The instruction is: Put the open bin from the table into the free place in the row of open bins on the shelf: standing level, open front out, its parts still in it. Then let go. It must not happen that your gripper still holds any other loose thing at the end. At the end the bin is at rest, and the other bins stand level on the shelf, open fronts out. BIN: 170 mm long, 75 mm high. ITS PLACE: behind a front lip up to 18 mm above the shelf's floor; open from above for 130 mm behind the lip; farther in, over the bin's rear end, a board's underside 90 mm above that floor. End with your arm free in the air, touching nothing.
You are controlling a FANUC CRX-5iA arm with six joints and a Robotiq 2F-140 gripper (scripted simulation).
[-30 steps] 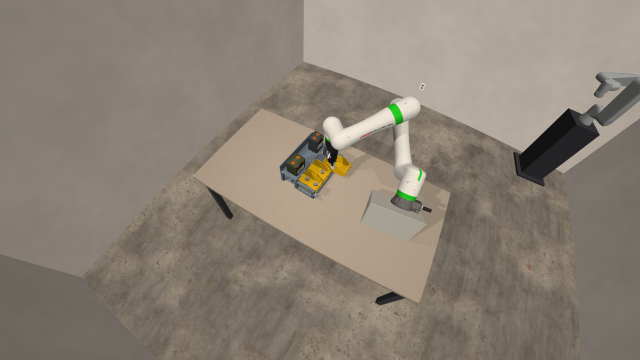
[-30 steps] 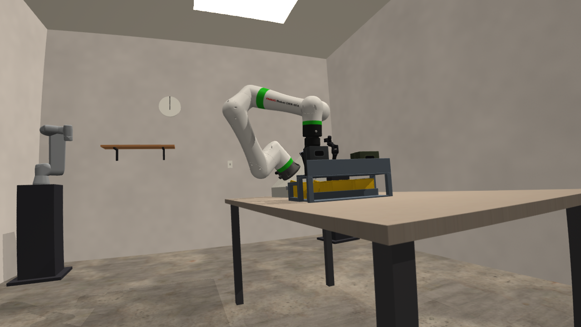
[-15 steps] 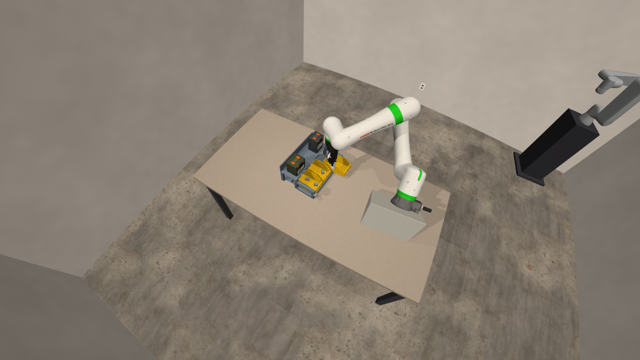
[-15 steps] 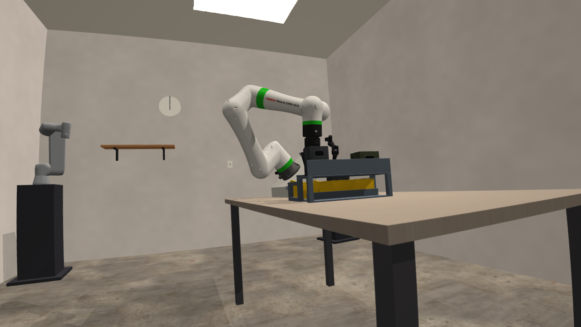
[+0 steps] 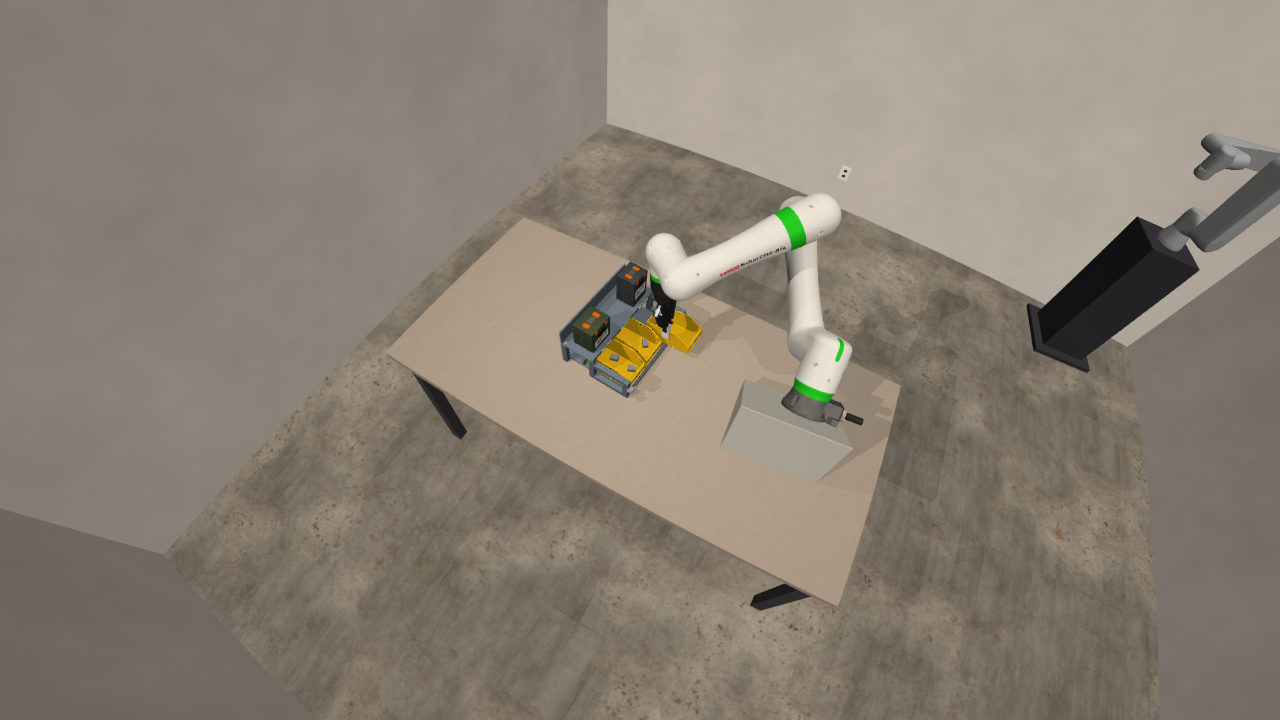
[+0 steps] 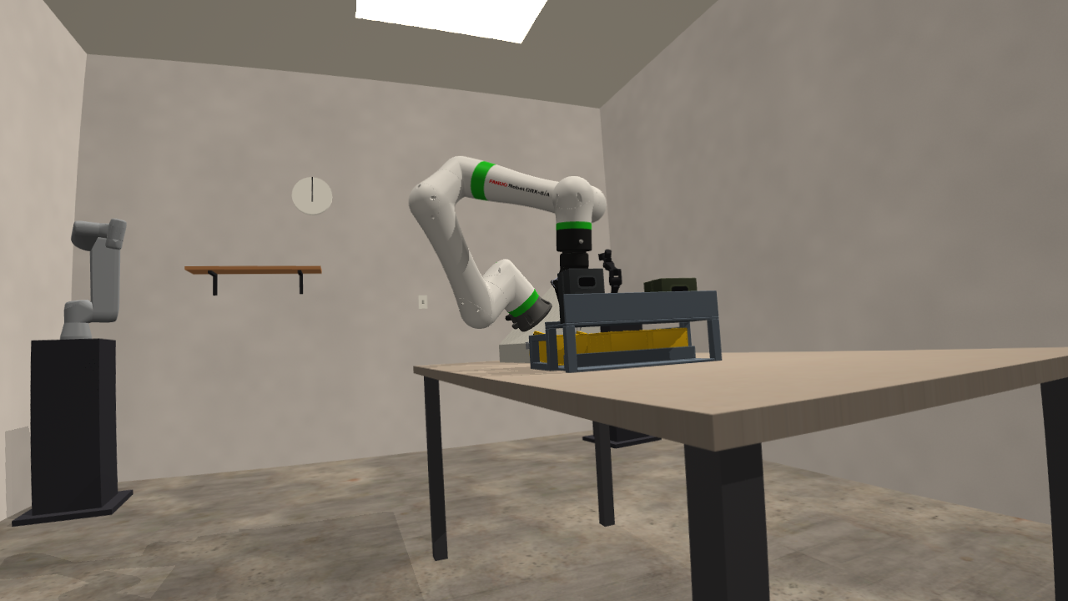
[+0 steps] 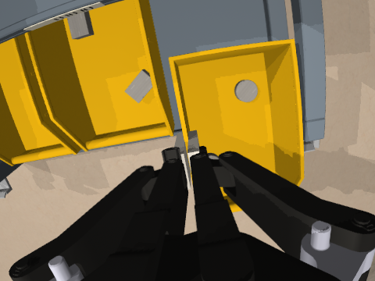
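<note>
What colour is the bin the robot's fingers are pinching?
The bin is yellow, best seen in the wrist view.
</note>
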